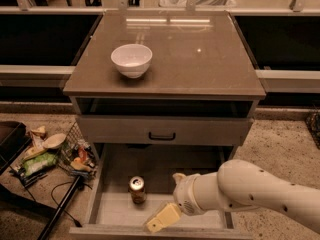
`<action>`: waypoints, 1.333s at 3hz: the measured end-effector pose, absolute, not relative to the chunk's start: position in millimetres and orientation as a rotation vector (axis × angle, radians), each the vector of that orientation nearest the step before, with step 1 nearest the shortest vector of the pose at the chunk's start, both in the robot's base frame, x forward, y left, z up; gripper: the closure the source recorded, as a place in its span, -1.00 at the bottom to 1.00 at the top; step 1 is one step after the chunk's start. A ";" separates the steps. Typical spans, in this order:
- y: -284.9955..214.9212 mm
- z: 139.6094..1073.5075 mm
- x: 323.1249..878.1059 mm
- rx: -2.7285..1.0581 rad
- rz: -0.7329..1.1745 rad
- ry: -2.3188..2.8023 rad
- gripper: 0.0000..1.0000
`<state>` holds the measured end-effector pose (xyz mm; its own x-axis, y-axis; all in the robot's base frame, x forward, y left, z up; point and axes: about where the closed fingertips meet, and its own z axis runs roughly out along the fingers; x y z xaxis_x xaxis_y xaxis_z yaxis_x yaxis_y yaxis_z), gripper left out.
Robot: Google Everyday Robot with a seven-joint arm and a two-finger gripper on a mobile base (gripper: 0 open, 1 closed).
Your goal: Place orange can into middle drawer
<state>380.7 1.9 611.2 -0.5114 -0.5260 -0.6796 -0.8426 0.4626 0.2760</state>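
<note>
Drawer [114, 213] front edge: claw [167, 202] near can [137, 189]

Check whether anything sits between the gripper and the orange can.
Nothing visible does. The orange can stands upright inside the open drawer, and the gripper hangs just right of it in the picture, jaws open, not touching. Only bare drawer floor shows between them.
</note>
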 end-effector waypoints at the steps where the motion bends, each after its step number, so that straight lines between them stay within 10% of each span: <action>1: -26.5 635.8 389.0 -1.178 0.692 2.192 -1.00; 4: -125.9 733.3 454.3 -1.429 0.205 2.416 -1.00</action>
